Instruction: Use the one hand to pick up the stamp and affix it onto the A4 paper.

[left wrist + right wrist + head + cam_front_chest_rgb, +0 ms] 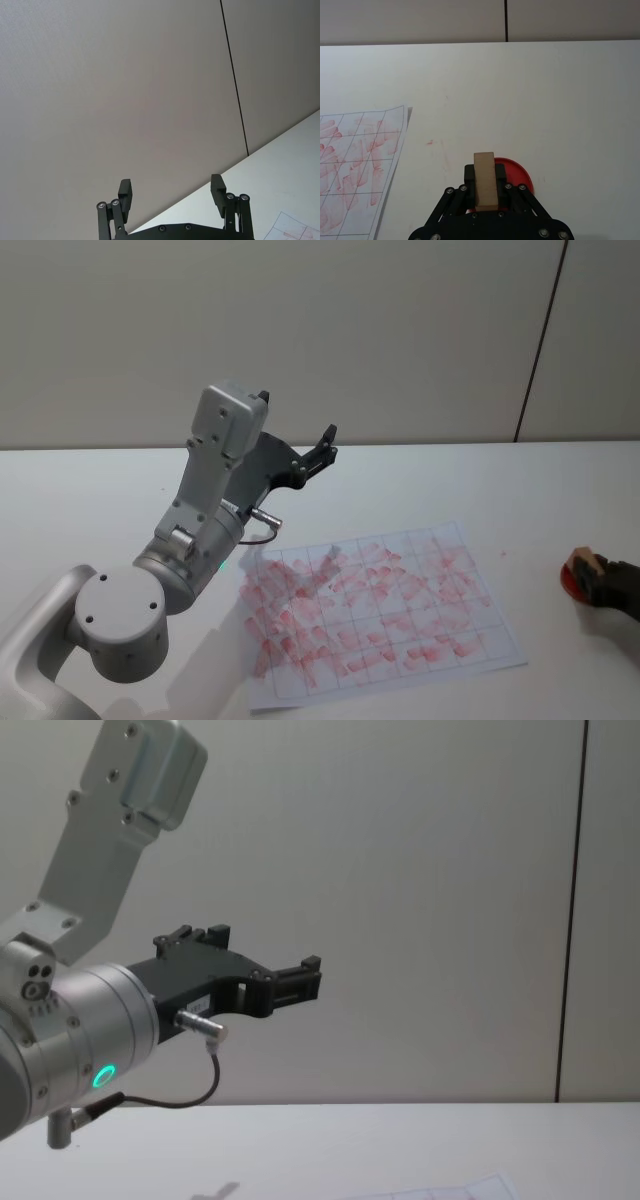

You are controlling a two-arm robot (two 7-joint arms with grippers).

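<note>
There are two arms and one of each of the task's things. At the right edge of the table, the right end effector is closed on the single stamp, its jaws pressed against both sides of the wooden block. The stamp stands over one round red pad; I can't tell whether it touches it. The one A4 paper lies flat just to the left of the pad. Its grid is covered with many red smudged prints. The left end effector is raised above the table's far left, jaws spread wide and empty.
</note>
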